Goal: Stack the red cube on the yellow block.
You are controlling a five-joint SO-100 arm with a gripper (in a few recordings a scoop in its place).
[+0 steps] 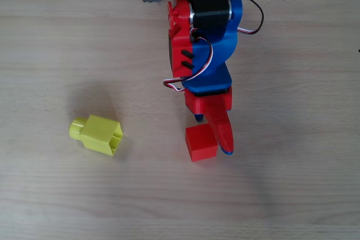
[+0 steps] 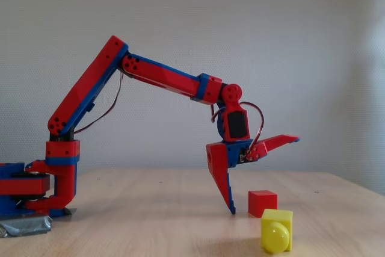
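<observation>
Gripper [image 2: 264, 176] gapes empty beside the red cube [image 1: 201, 142]; yellow block [image 1: 99, 134] lies apart on the table [image 1: 292, 195]

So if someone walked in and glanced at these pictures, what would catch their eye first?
Probably the red and blue robot arm reaching across the pale wooden table, its gripper wide open, with one finger tip down close to the table and the other lifted. Next, the red cube right beside that lowered finger in the overhead view. Then the yellow block, lying on its side, apart, further left in that view.
</observation>
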